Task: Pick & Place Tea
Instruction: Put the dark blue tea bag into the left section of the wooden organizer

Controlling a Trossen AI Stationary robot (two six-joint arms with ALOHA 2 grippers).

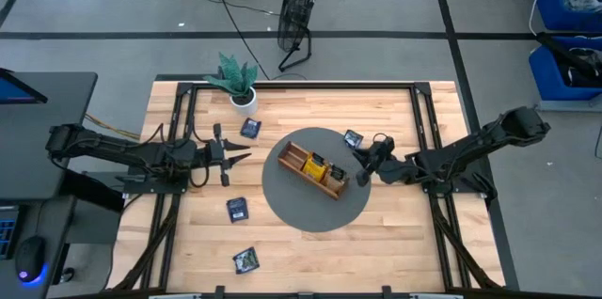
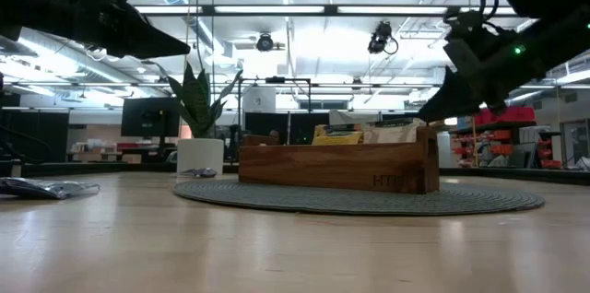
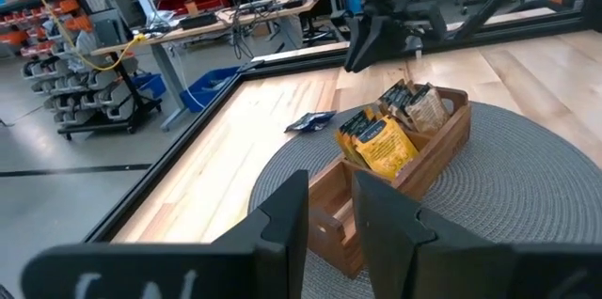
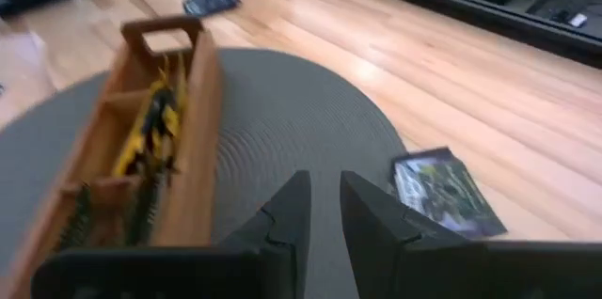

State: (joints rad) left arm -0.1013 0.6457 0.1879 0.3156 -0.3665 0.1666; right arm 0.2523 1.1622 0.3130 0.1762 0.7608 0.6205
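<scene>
Hovering left of the round grey woven mat, the left end effector holds nothing, fingers slightly parted; dark sachets lie nearby. Beyond the wooden divided tray, the right end effector, likewise empty and slightly parted, hangs beside a dark sachet, probably its next pick.

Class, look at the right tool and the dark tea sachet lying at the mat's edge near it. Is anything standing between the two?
Nothing visible does. The right tool hangs above the mat beside the wooden tray, holding nothing. The sachet lies flat and uncovered just ahead of it, half off the mat's edge.
</scene>
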